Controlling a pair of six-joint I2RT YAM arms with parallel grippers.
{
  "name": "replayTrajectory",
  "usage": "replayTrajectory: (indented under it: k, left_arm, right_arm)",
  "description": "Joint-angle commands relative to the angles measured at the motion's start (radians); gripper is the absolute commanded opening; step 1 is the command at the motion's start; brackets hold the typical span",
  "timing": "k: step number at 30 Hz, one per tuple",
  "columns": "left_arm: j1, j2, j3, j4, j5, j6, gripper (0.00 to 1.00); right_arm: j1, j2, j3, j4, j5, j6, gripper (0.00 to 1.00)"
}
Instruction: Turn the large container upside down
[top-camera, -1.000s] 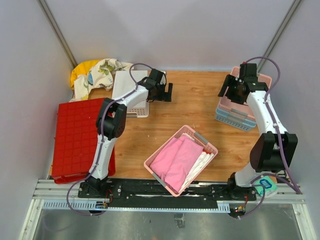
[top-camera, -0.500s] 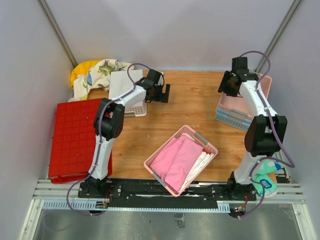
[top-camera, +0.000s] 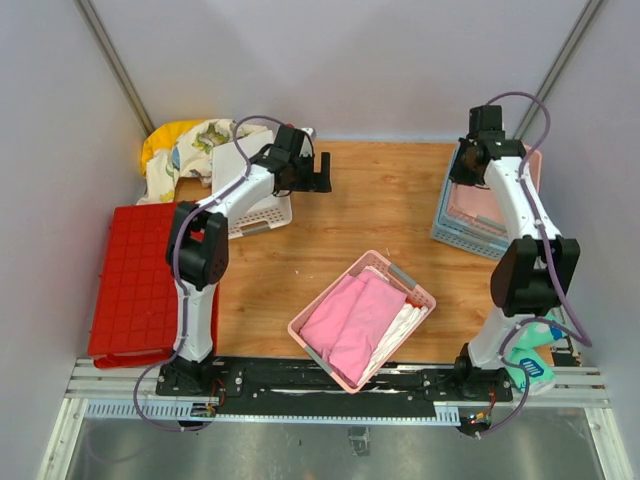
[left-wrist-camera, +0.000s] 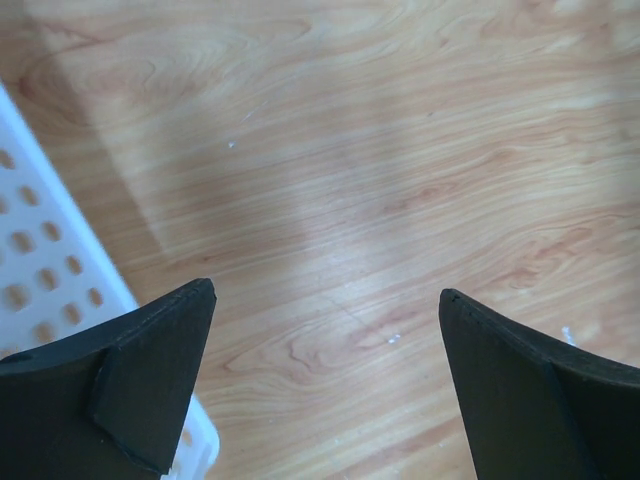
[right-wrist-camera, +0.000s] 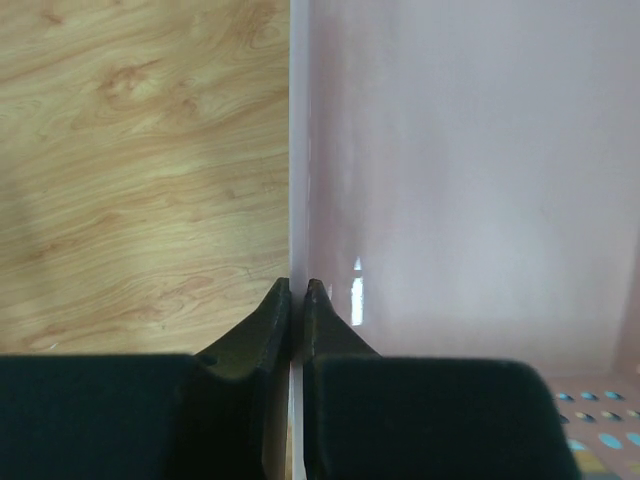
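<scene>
Since the large container (top-camera: 135, 280) is the biggest thing, we start there: one red bin, lying left of the left gripper (top-camera: 322, 180) and back towards the bases, long axis near-to-far, grid face seemingly upward; that gripper is the nearer, its jaws spread wide above the table (top-camera: 390, 210); the right gripper (right-wrist-camera: 298, 284), far across, is clenched on the thin wall of a pink basket (right-wrist-camera: 450, 180); we also count a second pink basket (top-camera: 362, 318) and one white basket (top-camera: 255, 208).

A wooden desk (top-camera: 390, 200) carries a red bin (top-camera: 140, 280), ribbed side up, at its left edge, a cloth heap (top-camera: 185, 150) and white basket (top-camera: 255, 208) back left, a pink basket (top-camera: 362, 318) near the front, and a blue basket (top-camera: 462, 236) on the right.
</scene>
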Motion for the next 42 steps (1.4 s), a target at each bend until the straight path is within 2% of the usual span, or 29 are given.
replayTrajectory:
  k: [1,6,11,14,16,18,23,27,32,37,42]
  left_arm:
    - [-0.02,-0.103,0.04,-0.013,0.068,-0.028,0.99]
    - [-0.037,-0.145,0.052,-0.017,0.111,-0.072,0.99]
    - [-0.037,-0.224,0.003,-0.007,0.12,-0.109,0.99]
    - [-0.037,-0.292,-0.035,0.001,0.101,-0.14,0.99]
    - [-0.033,-0.347,-0.057,0.0,0.072,-0.159,0.99]
    - [-0.021,-0.406,-0.091,0.005,0.041,-0.182,0.99]
    - [0.038,-0.579,-0.234,0.037,-0.056,-0.266,0.99]
    - [0.052,-0.701,-0.374,0.125,-0.099,-0.316,0.99]
    - [0.052,-0.726,-0.417,0.106,-0.085,-0.338,0.99]
    - [0.051,-0.743,-0.44,0.107,-0.071,-0.333,0.99]
    - [0.051,-0.732,-0.433,0.107,-0.05,-0.326,0.99]
  right_arm:
    - [0.02,-0.211,0.002,0.035,-0.029,0.009,0.01]
    - [0.053,-0.314,0.033,0.056,-0.071,0.018,0.0]
    - [0.108,-0.35,0.068,0.082,-0.138,0.017,0.01]
    - [0.119,-0.371,0.011,0.197,-0.323,0.05,0.01]
    - [0.124,-0.385,-0.06,0.378,-0.505,0.116,0.01]
    - [0.145,-0.382,-0.112,0.507,-0.626,0.199,0.01]
    - [0.238,-0.289,-0.115,0.676,-0.738,0.331,0.01]
    - [0.297,-0.164,-0.116,0.82,-0.718,0.435,0.01]
    - [0.335,0.045,-0.042,0.937,-0.756,0.607,0.01]
    - [0.324,0.127,-0.12,1.175,-0.793,0.812,0.01]
    - [0.276,0.137,-0.241,1.233,-0.811,0.905,0.01]
